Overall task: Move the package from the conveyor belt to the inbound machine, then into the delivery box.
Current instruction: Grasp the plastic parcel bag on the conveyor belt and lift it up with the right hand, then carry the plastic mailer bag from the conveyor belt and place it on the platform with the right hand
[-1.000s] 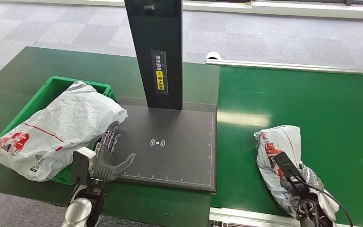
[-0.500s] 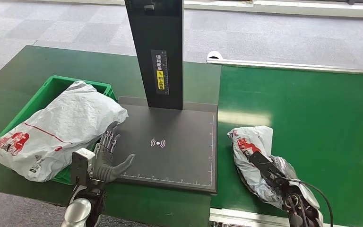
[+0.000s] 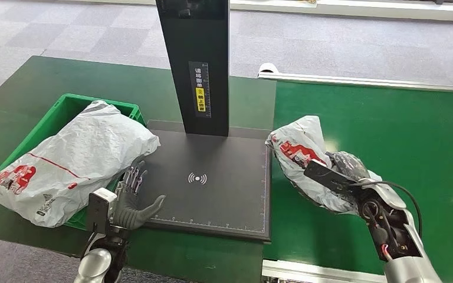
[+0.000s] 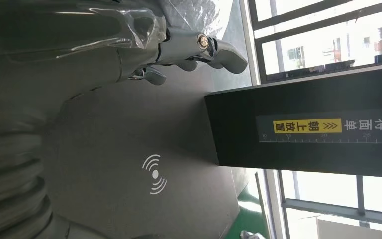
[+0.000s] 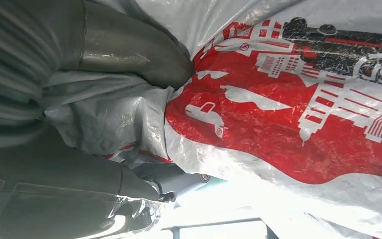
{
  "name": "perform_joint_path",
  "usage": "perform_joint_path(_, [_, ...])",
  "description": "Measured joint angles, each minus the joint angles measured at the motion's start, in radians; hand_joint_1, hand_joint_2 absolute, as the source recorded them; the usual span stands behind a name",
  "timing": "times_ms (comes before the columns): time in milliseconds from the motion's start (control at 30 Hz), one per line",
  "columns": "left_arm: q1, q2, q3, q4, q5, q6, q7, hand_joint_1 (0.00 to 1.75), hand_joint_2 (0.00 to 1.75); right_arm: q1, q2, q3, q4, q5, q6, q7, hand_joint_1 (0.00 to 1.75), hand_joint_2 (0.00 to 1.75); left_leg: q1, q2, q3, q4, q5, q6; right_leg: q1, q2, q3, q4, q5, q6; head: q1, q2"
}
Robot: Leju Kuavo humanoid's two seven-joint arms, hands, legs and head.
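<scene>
i am gripping the package [image 3: 298, 154] in my right robot hand [image 3: 345, 171], the scan plate [image 3: 212, 177] lying at nine o'clock.

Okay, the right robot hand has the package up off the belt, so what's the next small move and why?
Probably carry it a little further toward the robot's left and lower it onto the inbound machine's dark pad. The right robot hand grips the package, which hangs at the pad's right edge rather than over its scan symbol. The left robot hand rests on the pad's near-left corner, away from that spot.
</scene>
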Motion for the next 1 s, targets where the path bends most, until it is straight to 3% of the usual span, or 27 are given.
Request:
perform_joint_path(167, [0.002,0.004,0.003,0.000,0.002,0.001,-0.002,0.00,1.75,-0.034,-0.010,0.029,0.006,-0.012,0.003,-0.003,1.75,1.75,0.000,0.000,0.000,0.000,0.000,0.000,0.000,0.000,0.000,0.000,0.000,0.000,0.000,0.000])
perform_joint_path(333, [0.016,0.017,0.017,-0.003,0.002,0.003,-0.013,0.00,1.75,-0.194,-0.020,0.194,0.009,-0.071,0.060,-0.064,1.75,1.75,0.000,0.000,-0.003,0.000,0.001,0.000,0.000,-0.001,-0.002,0.000,0.000,0.000,0.000,0.000])
perform_joint_path(500, [0.000,0.023,0.020,0.000,0.003,0.003,-0.017,0.00,1.75,-0.271,0.038,0.383,-0.028,-0.126,0.162,-0.092,1.75,1.75,0.001,0.000,-0.003,0.000,0.001,0.000,0.001,-0.001,-0.003,0.001,0.000,0.000,0.000,0.000])
perform_joint_path(633, [-0.016,0.027,0.020,0.006,0.006,0.003,-0.018,0.00,1.75,-0.288,0.078,0.525,-0.031,-0.167,0.155,-0.090,1.75,1.75,0.001,-0.002,-0.003,0.000,0.002,0.000,0.001,-0.002,-0.002,0.001,0.000,0.000,0.000,0.000])
perform_joint_path(867, [-0.020,0.034,0.022,0.011,0.007,0.003,-0.018,0.00,1.75,-0.305,0.093,0.623,-0.030,-0.202,0.167,-0.101,1.75,1.75,0.000,-0.002,-0.004,0.000,0.002,0.000,0.000,-0.002,-0.002,0.000,0.000,0.000,0.000,0.000])
perform_joint_path(1000, [-0.050,0.034,0.020,0.032,0.007,0.003,-0.018,0.00,1.75,-0.301,0.143,0.698,0.002,-0.243,0.234,-0.139,1.75,1.75,0.000,-0.002,-0.004,0.000,0.002,0.000,0.000,-0.001,-0.003,0.000,0.000,0.000,0.000,0.000])
